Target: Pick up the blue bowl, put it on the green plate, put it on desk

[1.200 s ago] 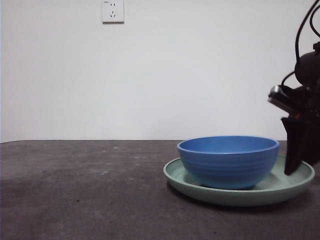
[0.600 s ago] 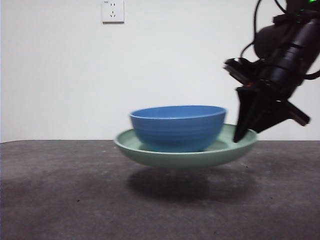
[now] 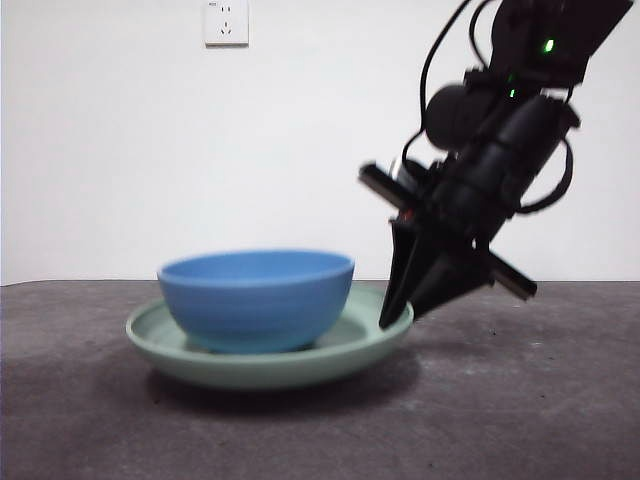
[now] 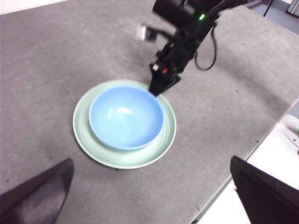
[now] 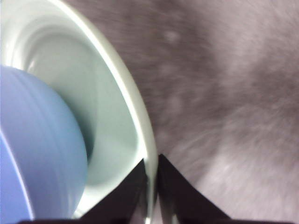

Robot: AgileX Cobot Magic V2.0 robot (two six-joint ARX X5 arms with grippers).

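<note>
We see the right gripper (image 3: 397, 312) pinching the green plate's (image 3: 300, 365) rim, blue bowl (image 3: 256, 300) seated inside, bare desk (image 3: 520, 400) all around; the left gripper (image 4: 149, 196) hangs high, jaws spread.

Lab-like test bench, bare desk (image 3: 80, 400), white wall, wall socket (image 3: 226, 22)

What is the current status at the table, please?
Right gripper shut on green plate rim. Blue bowl sits in plate, plate low at desk. Left gripper open, high, waiting. Nothing obstructing.
</note>
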